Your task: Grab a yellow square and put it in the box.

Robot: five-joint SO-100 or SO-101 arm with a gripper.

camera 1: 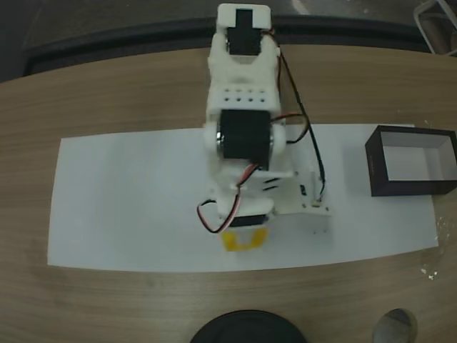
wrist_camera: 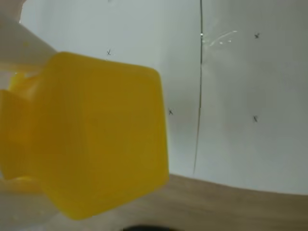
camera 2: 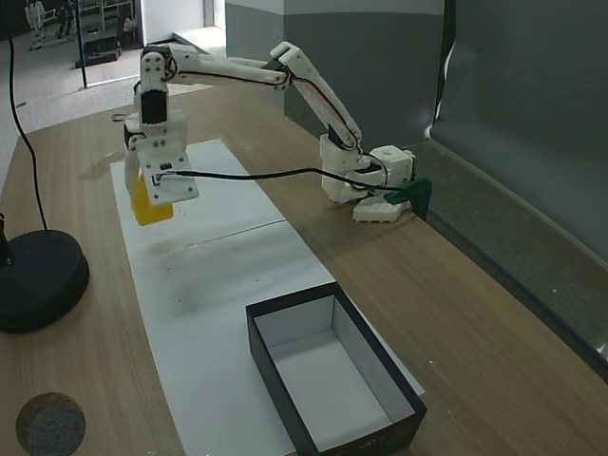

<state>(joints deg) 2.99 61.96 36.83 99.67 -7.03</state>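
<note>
Gripper (camera 2: 150, 204) squeezing yellow square (camera 2: 150, 201), lifted above white paper (camera 2: 228, 275) near table's (camera 2: 456, 313) far edge; box (camera 2: 285, 366) well apart; loose squeeze during swing might drop soft block outside box.

Table (camera 2: 494, 342): wood-grain top, smooth, low sheen. Paper sheet (camera 1: 128, 207) matt white, flat; box (camera 2: 285, 375) matt black outside, pale matt inside. Yellow square (wrist_camera: 101, 139) soft, foam-like, matt; arm (camera 2: 313, 90) smooth white plastic.
</note>
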